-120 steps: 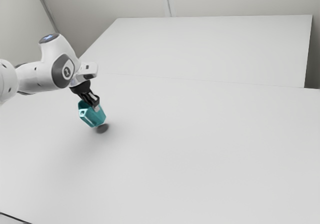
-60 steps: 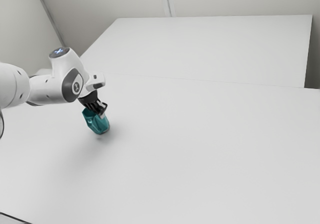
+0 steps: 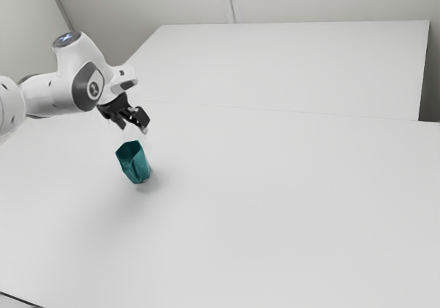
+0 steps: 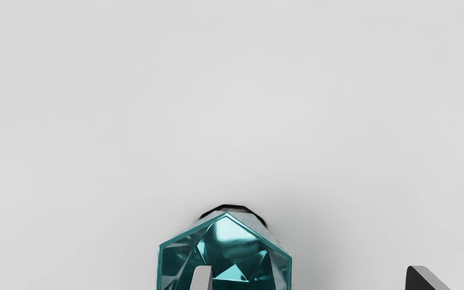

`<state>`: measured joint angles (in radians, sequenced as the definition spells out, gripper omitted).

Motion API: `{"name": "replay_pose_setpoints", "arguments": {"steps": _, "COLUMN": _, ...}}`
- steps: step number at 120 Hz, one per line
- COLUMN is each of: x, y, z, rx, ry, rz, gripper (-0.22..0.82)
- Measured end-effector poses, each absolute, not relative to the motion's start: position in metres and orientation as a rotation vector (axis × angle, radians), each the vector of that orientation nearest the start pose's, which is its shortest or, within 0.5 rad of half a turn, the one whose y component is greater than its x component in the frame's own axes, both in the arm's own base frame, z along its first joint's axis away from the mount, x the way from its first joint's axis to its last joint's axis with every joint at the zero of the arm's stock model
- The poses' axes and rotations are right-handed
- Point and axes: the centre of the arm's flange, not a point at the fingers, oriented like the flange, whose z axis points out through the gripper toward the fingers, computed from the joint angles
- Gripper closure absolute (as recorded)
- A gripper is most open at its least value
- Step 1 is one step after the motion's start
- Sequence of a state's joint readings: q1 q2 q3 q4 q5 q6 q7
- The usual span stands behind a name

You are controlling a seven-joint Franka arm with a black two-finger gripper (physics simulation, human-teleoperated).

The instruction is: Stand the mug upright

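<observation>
White seven-joint robot arm with dark grey joint covers (image 3: 62, 93) and black two-finger gripper (image 3: 134, 126), poised over a teal, faceted mug with a glossy surface (image 3: 136, 165). The mug stands upright on its base on the plain, pale grey-white table (image 3: 289, 198), its mouth facing up below the fingers (image 4: 202, 278). The fingers are spread wide, with a broad gap between their tips, and grip nothing. In the exterior view, both fingertips lie above the level of the rim, apart from the mug. In the wrist view, the angular rim (image 4: 192, 230) is partly visible; one fingertip overlaps the mug's mouth, while the other lies well clear to the mug's side, over the table surface. The mug is therefore offset toward the first finger, rather than centred between the two. Bright, triangular highlights mark the facets of its inner wall. A dark, curved edge (image 4: 235, 206) shows just beyond the rim, near the foot of the mug. Soft shadow spreads over the table beside the mug
</observation>
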<state>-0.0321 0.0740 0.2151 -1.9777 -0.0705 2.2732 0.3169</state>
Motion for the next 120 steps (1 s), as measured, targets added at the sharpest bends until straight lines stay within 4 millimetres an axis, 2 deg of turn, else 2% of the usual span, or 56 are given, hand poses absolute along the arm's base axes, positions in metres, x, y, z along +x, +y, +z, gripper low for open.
{"name": "replay_pose_setpoints", "arguments": {"steps": 10, "x": 0.595, "y": 0.095, "z": 0.496, "rx": -3.109, "ry": 0.178, "rz": -0.352, "gripper": 0.05}}
{"name": "replay_pose_setpoints", "arguments": {"steps": 22, "x": 0.603, "y": 0.064, "z": 0.542, "rx": -3.106, "ry": 0.268, "rz": -0.338, "gripper": 0.03}}
{"name": "replay_pose_setpoints", "arguments": {"steps": 32, "x": 0.604, "y": 0.035, "z": 0.569, "rx": -3.099, "ry": 0.348, "rz": -0.310, "gripper": 0.02}}
{"name": "replay_pose_setpoints", "arguments": {"steps": 42, "x": 0.599, "y": 0.024, "z": 0.586, "rx": -3.097, "ry": 0.377, "rz": -0.271, "gripper": 0.02}}
{"name": "replay_pose_setpoints", "arguments": {"steps": 62, "x": 0.585, "y": 0.039, "z": 0.601, "rx": -3.110, "ry": 0.333, "rz": -0.194, "gripper": 0.01}}
{"name": "replay_pose_setpoints", "arguments": {"steps": 83, "x": 0.579, "y": 0.054, "z": 0.602, "rx": -3.122, "ry": 0.289, "rz": -0.142, "gripper": 0.00}}
{"name": "replay_pose_setpoints", "arguments": {"steps": 120, "x": 0.578, "y": 0.047, "z": 0.603, "rx": -3.126, "ry": 0.304, "rz": -0.116, "gripper": 0.00}}
